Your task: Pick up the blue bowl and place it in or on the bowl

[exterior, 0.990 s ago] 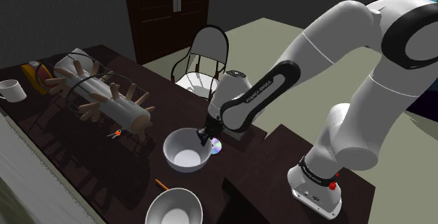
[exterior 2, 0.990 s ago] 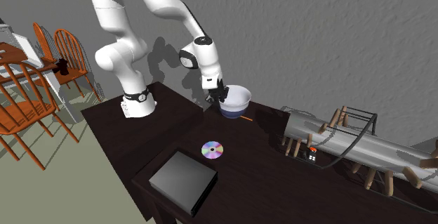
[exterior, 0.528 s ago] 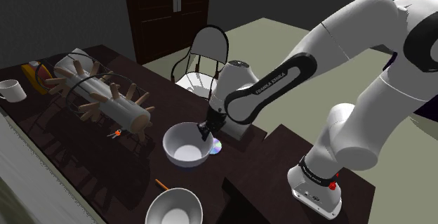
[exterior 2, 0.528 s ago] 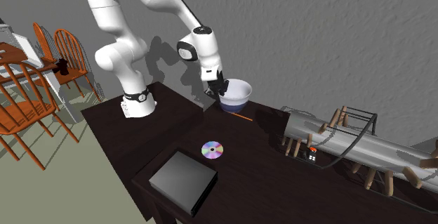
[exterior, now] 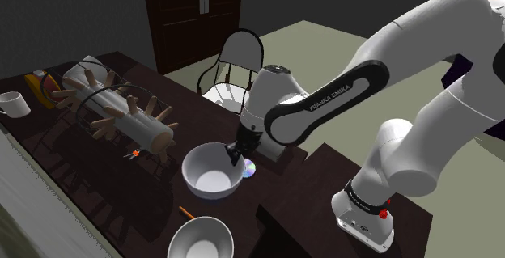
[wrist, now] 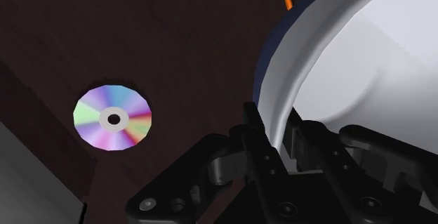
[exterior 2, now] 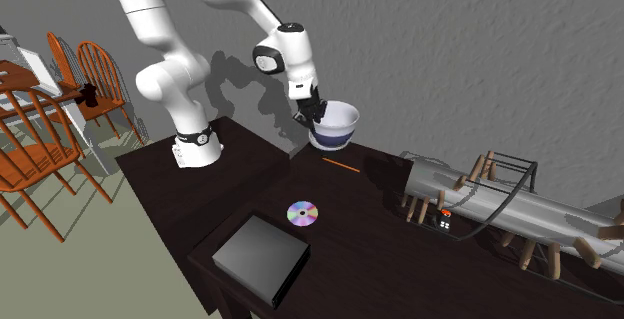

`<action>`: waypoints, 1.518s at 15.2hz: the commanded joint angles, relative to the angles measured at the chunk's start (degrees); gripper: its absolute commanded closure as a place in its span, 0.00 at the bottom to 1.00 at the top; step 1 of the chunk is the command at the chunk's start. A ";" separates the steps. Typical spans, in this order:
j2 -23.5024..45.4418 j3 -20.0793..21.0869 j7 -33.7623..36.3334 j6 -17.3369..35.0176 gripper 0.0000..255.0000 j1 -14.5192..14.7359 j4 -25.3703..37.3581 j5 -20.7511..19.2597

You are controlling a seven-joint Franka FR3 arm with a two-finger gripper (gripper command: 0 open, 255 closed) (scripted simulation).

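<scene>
Shoulder view, l-to-r: the white bowl (exterior: pixel 201 238) – my target – sits low in the picture on the dark table (exterior: pixel 154 188), w/ an orange pencil (exterior: pixel 186 213) just beyond it. Next over, the blue bowl (exterior: pixel 212 171), white inside and blue on the outer wall, hangs from the gripper (exterior: pixel 235 155), and a CD (exterior: pixel 249 167) lies on the table near the fingers. Jaws are clamped on the bowl's rim, one finger inside, one outside; the wrist view shows that plainly. So pickup looks done – the bowl seems clear of the tabletop. Left to do: carry it over the white bowl, lower, let go. Mouth faces up, maybe tipped a touch. It's round, so no real long axis; centre axis runs approx vertical.
</scene>
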 commanded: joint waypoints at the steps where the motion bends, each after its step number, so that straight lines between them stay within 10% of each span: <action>1: -1.15 2.20 3.65 0.12 1.00 1.36 -0.64 0.05; 12: -2.19 14.98 24.24 -1.27 1.00 6.50 2.56 -2.58; 23: 6.95 16.78 26.75 9.67 1.00 5.03 0.36 -6.70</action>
